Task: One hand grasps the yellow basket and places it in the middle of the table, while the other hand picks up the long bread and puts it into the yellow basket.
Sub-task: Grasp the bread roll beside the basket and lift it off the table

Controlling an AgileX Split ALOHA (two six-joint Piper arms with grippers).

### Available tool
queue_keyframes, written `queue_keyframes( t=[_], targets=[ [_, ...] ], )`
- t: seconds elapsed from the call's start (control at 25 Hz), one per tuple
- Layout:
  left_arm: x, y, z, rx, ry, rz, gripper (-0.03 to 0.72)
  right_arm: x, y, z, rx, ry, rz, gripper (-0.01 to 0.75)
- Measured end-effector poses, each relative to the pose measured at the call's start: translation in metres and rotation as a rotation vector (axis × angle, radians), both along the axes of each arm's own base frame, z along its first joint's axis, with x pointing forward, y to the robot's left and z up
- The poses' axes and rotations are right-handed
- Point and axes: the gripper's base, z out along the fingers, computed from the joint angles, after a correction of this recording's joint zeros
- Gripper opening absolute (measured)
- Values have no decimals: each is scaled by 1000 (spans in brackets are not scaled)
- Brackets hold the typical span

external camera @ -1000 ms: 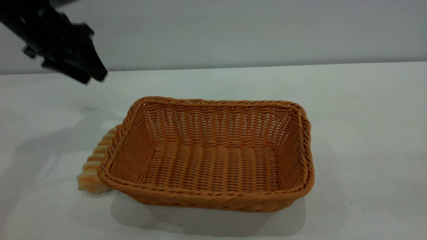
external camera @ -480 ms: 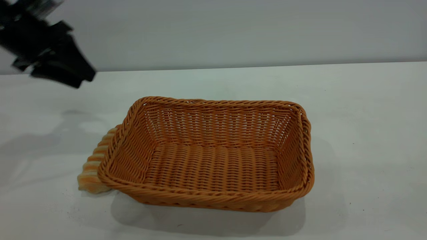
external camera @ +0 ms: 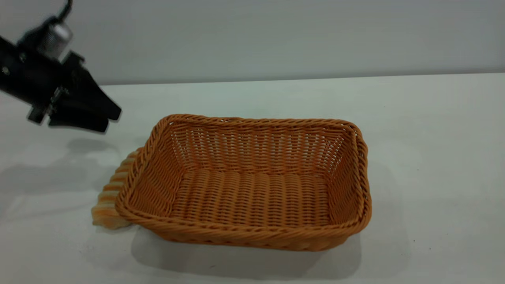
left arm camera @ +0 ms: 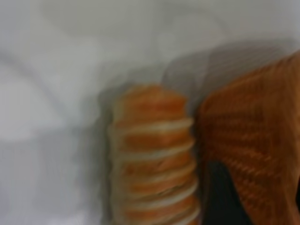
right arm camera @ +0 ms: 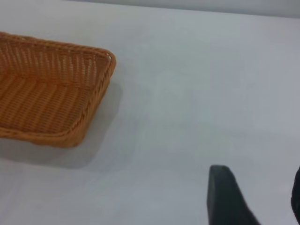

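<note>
Left tool (external camera: 108,118): in the air, far-left of the yellow basket (external camera: 252,236); grip state, I cannot tell.
Long bread (external camera: 112,193): on the surface (external camera: 434,138), touching the basket's left wall.
Advice: descend from the left side, avoid the rim.
Right tool (right arm camera: 255,197): released, well right of the basket.

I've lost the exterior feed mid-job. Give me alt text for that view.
A large rectangular orange-tan woven wicker basket sits empty on the white matte table, with a small ridged golden-orange long bread lying outside against its left end, partly hidden by the rim. The black left gripper hovers above the table, up and left of the basket, holding nothing. The right arm is out of view.
</note>
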Motion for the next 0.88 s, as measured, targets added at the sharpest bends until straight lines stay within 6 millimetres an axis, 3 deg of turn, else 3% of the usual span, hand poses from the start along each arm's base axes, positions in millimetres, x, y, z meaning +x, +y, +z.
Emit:
queue_keyframes(
  t=[0.12,0.52,0.88],
  targets=[
    [-3,2,-11,25,40,-12,438,0,0,-1,-2,10,0,382],
    [-2,5,-18,111,47,18,411,-1,0,-1,12,16,-7,382],
    [-5,-21,-41,125,97,-56,405,-1,0,-1,15,16,-9,382]
  ],
)
